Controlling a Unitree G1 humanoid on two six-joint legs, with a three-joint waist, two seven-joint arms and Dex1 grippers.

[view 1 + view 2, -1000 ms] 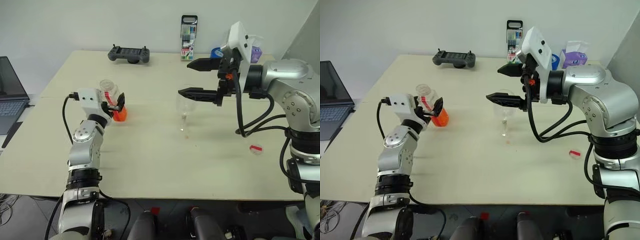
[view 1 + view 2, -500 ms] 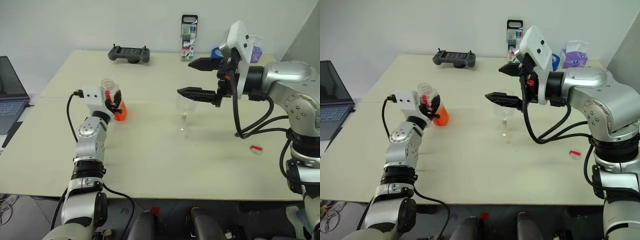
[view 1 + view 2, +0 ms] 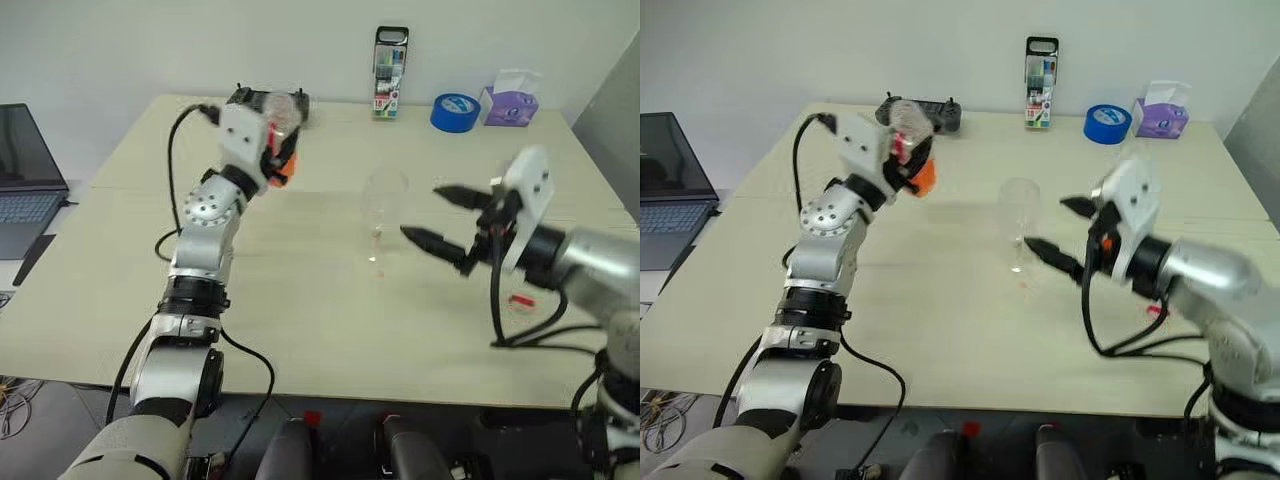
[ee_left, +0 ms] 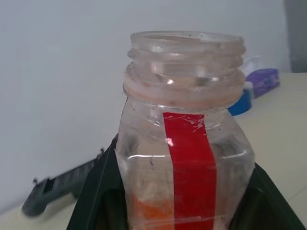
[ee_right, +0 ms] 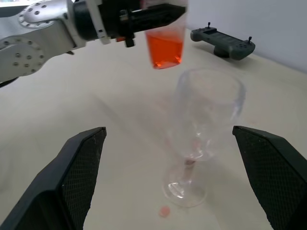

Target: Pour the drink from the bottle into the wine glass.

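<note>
Bottle upright, mouth up, clenched in left pincer, right pincer released

A: Where do the 2 head views look from?
B: High, facing down over the table; both share it.
A: The wrist views?
B: Left sits close behind the bottle; right faces the wine glass, mid-frame.
</note>
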